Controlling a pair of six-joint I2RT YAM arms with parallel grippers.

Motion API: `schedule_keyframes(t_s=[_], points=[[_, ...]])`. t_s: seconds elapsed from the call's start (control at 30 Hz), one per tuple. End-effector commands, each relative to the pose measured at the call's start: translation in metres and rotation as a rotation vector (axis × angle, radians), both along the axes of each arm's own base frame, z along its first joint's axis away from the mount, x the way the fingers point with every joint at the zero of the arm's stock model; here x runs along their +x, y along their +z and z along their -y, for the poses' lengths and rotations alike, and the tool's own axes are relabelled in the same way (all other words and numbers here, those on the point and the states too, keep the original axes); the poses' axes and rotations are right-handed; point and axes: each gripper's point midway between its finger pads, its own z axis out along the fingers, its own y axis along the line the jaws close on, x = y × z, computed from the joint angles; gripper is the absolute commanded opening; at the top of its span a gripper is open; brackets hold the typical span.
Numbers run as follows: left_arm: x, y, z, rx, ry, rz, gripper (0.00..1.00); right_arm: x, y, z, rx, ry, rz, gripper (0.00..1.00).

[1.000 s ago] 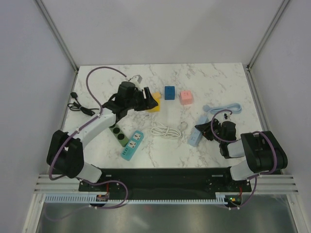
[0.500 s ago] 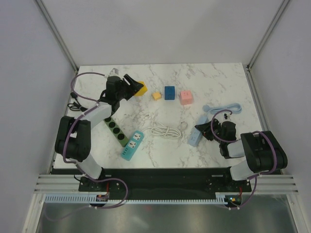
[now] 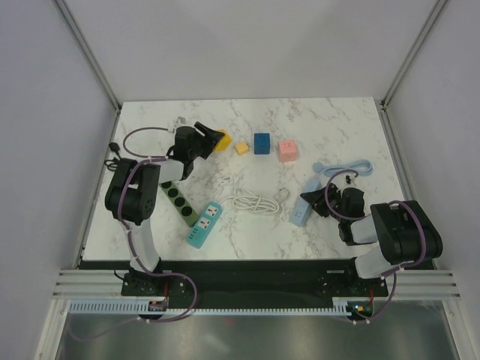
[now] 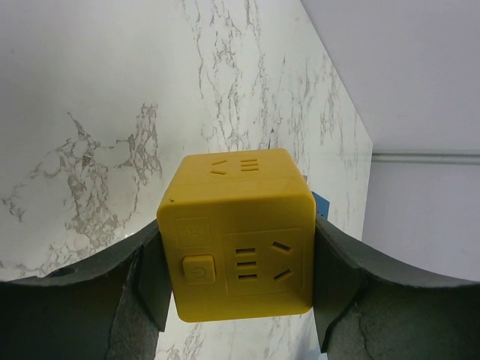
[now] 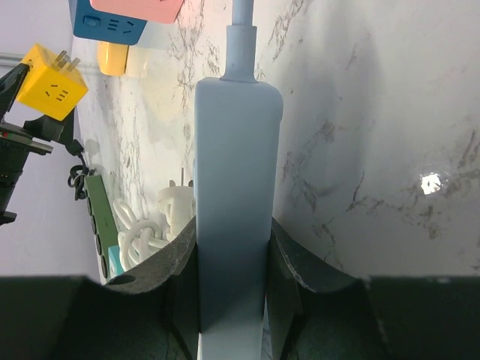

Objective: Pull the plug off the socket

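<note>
Left gripper: mine, jaws held fairly wide, one pad on each side of a yellow cube socket. Firm hold, as far as I can see.
Yellow cube socket: lifted clear of the marble table, upper left of the overhead view. The faces towards my wrist camera show a push button and empty outlets.
Prongs: seen bare on the cube from the right wrist view, upper left of that frame. Nothing is on them.
Small yellow block: on the table just right of the cube in the overhead view, apart from it. I cannot tell its type.
Right gripper: closed down on a pale blue power strip, low on the table at right of centre. Its cable runs up and right.
Progress: my judgement is that the pull is done, since the cube hangs free with bare prongs. What is left is setting it down and letting go.
Containers: none in view.
Bystanders: blue cube, pink cube, white cable, green power strip, teal power strip.
</note>
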Motion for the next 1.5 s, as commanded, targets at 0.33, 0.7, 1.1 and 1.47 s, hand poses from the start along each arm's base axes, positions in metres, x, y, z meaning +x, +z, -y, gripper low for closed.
schedule_keyframes(t_s=[0.33, 0.7, 1.1, 1.47], points=[[0.016, -0.015, 0.003, -0.073, 0.060, 0.007, 0.60, 0.005, 0.008, -0.001, -0.024, 0.029, 0.072, 0.00], [-0.003, -0.011, -0.001, 0.003, 0.027, -0.030, 0.97, 0.005, 0.008, -0.002, -0.024, 0.032, 0.074, 0.00], [-0.039, 0.009, -0.033, 0.155, 0.109, -0.245, 1.00, 0.005, 0.007, -0.002, -0.027, 0.029, 0.071, 0.00], [-0.096, 0.055, -0.023, 0.173, 0.004, -0.173, 1.00, 0.006, 0.006, 0.000, -0.041, 0.022, 0.061, 0.00]])
